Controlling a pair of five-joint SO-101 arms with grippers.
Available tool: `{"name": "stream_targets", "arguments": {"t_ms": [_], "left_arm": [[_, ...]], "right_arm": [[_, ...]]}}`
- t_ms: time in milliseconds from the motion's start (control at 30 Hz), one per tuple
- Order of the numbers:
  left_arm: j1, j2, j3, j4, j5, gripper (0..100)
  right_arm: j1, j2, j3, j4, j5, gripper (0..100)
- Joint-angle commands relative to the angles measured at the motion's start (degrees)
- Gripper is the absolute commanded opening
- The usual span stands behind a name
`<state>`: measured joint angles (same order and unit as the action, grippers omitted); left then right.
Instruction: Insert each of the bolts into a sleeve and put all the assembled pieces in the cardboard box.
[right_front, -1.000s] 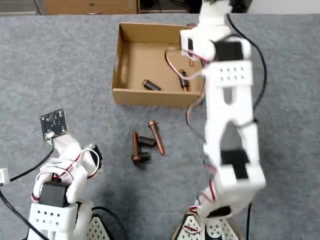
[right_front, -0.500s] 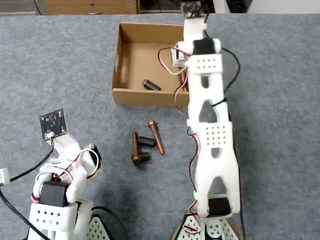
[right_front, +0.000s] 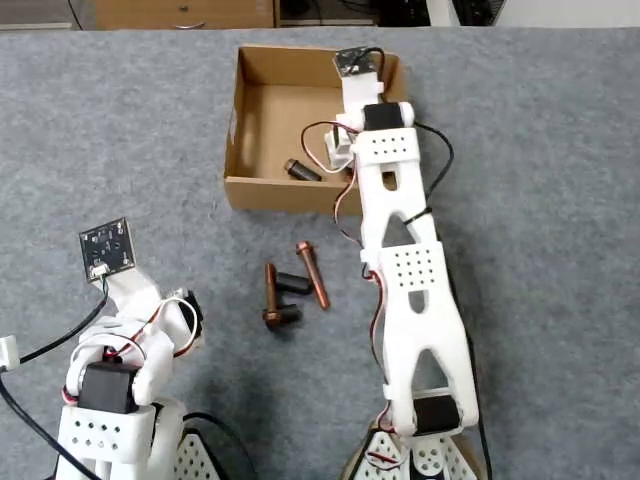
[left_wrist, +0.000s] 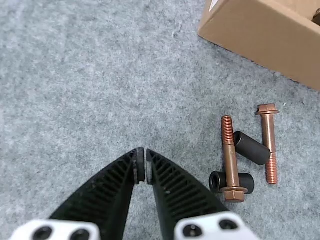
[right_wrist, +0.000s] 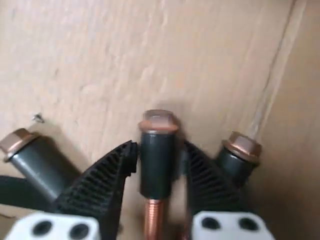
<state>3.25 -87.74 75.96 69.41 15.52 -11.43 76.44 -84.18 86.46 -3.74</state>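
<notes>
R arm (right_front: 400, 262) outstretched, sleeved bolt (right_wrist: 157, 165) between opening jaws

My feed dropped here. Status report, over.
Left gripper shut, empty, over carpet. Right gripper opening around sleeved bolt inside cardboard box, two finished pieces beside. Two bolts, two sleeves loose outside. Nothing in the way.

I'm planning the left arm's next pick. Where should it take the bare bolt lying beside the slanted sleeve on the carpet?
Probably the shank just under the hex head of the bolt, coming straight down with the left end effector straddling it. It lies flat, and the sleeve crowds its other end.
</notes>
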Motion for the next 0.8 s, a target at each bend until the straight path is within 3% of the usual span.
{"name": "stream_targets", "arguments": {"t_ms": [0,133,367,600,767], "left_arm": [[-0.4,-0.2,-0.2,-0.9,-0.1,2],[-0.5,-0.2,-0.2,-0.9,-0.3,2],[-0.6,-0.2,-0.1,-0.9,-0.1,2],[-2.8,-0.2,0.9,-1.2,-0.2,2],[-7.0,-0.2,1.3,-0.9,-0.4,2]], "right_arm": [[0.0,-0.3,-3.8,0.7,0.4,17.1],[0.1,-0.4,-11.5,4.4,0.6,17.1],[0.1,-13.2,-10.9,15.8,0.7,17.1],[1.3,-26.9,-10.3,15.9,0.8,17.1],[-1.0,-34.6,-5.4,16.0,9.1,17.0]]}}
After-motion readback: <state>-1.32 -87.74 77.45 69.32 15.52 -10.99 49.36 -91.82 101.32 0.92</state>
